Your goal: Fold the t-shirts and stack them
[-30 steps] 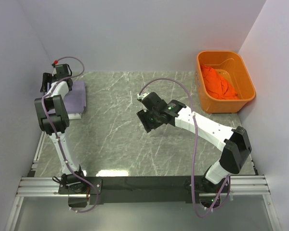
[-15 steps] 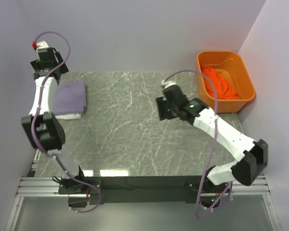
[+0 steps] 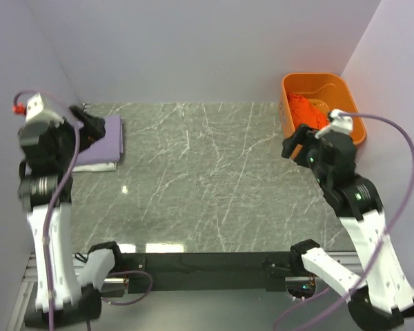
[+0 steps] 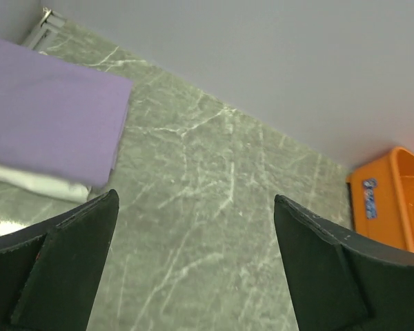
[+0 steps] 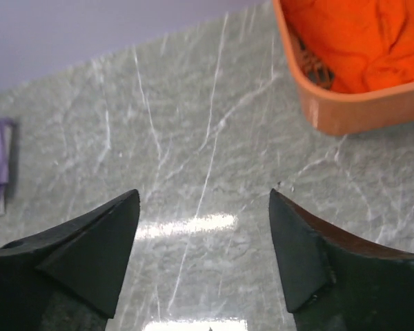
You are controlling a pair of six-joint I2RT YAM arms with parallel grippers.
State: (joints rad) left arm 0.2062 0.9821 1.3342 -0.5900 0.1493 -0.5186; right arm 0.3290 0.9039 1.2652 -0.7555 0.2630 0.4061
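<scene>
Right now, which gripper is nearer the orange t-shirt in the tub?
Right. The right gripper hangs open by the tub's left wall, close to the orange t-shirt. The left gripper is across the table, over the folded purple t-shirt.

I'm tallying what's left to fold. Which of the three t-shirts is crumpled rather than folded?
The orange t-shirt, bunched in the tub. The purple t-shirt lies folded flat on the white t-shirt, far left.
</scene>
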